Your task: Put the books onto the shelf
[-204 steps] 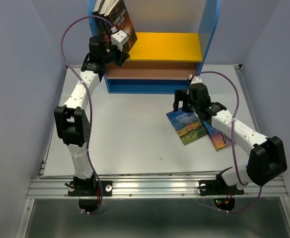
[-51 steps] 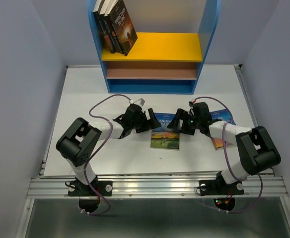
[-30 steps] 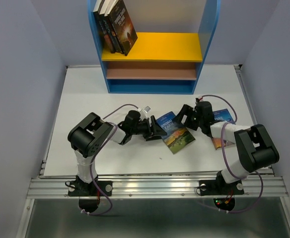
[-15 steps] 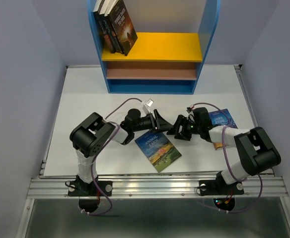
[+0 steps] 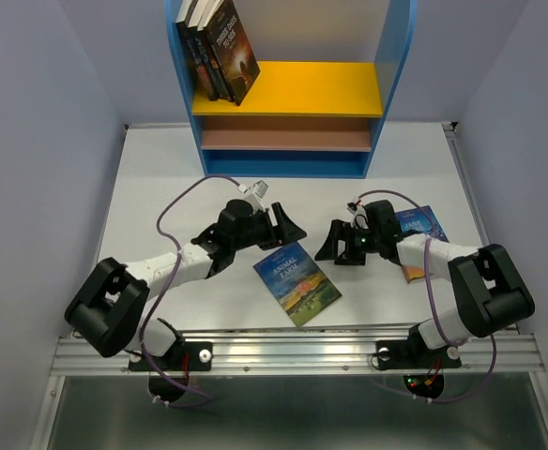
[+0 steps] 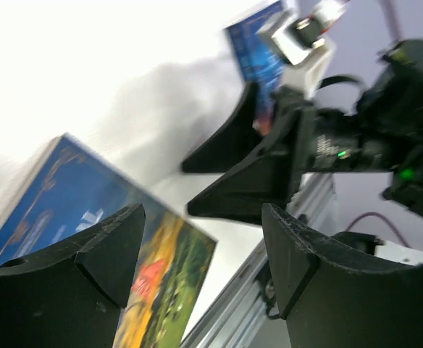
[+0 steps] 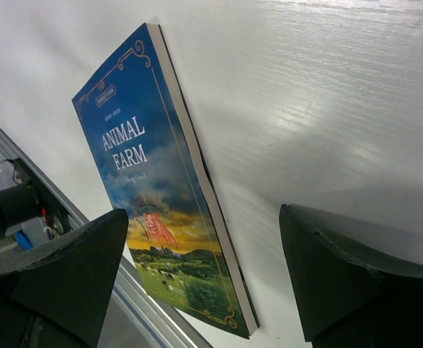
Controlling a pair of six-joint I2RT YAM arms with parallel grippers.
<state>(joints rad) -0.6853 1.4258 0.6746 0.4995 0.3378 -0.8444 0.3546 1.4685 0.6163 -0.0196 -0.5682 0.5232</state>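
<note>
top view: the animal farm book [image 5: 297, 282] lies flat on the table [image 5: 161, 187], on the near side of both arms and well apart from the shelf [image 5: 293, 89], where the shelved books [image 5: 225, 52] lean at the far left. the left fingers [image 5: 288, 225] and right fingers [image 5: 328, 246] face each other just far of the book, both spread and holding nothing. a second blue book [image 5: 424, 223] lies to the right, partly under the right arm. the step in hand looks like lifting this flat paperback. it likely goes best if one arm steadies an edge while the other slips a finger under the opposite one, since a thin cover offers no grip from above.

left wrist view: the left fingers [image 6: 88, 268] gape, with the cover [image 6: 74, 188] and the right fingers beyond them, touching nothing.

right wrist view: the right fingers [image 7: 59, 275] stand wide, and the book's pale edge faces them, which looks a fair place to get under.

against a second ago: the book sits nearer and further left, no longer between the fingers, and the left arm's elbow has swung out to the near left.
</note>
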